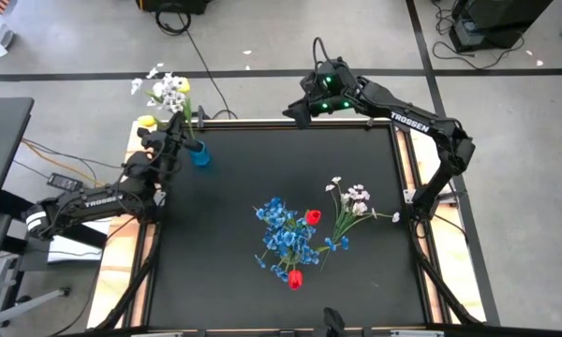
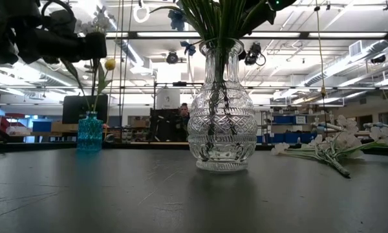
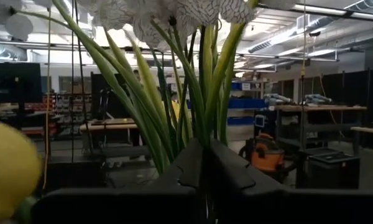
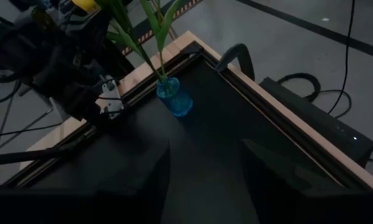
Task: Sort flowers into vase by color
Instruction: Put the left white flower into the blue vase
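Note:
A small blue vase (image 1: pixel 199 155) stands near the table's far left corner with green stems in it. White blossoms (image 1: pixel 169 91) and a yellow tulip (image 1: pixel 148 121) top those stems. My left gripper (image 1: pixel 182 124) is just above the vase, shut on the stems. My right gripper (image 1: pixel 298 111) hovers open over the far edge, touching nothing. Blue bunches (image 1: pixel 283 236) and two red tulips (image 1: pixel 312 216) stand in a clear glass vase, and white sprigs (image 1: pixel 352 201) lie flat on the mat. The clear glass vase (image 2: pixel 221 110) holding green stems stands well in from the near edge. My left gripper (image 3: pixel 202 165) pinches several green stems (image 3: pixel 196 118) between its two fingers, partway up their length, coming level from the table's left. The stems stand nearly upright, their lower ends in the blue vase (image 2: pixel 89 133) and the white blossoms (image 3: pixel 174 12) above the fingers.
The loose flowers lie on the black mat's right half, about midway between the far and near edges. The mat (image 1: pixel 225 225) between the blue vase and the clear vase is bare. A wooden rim (image 4: pixel 236 74) borders the table. Cables lie on the floor beyond the far edge.

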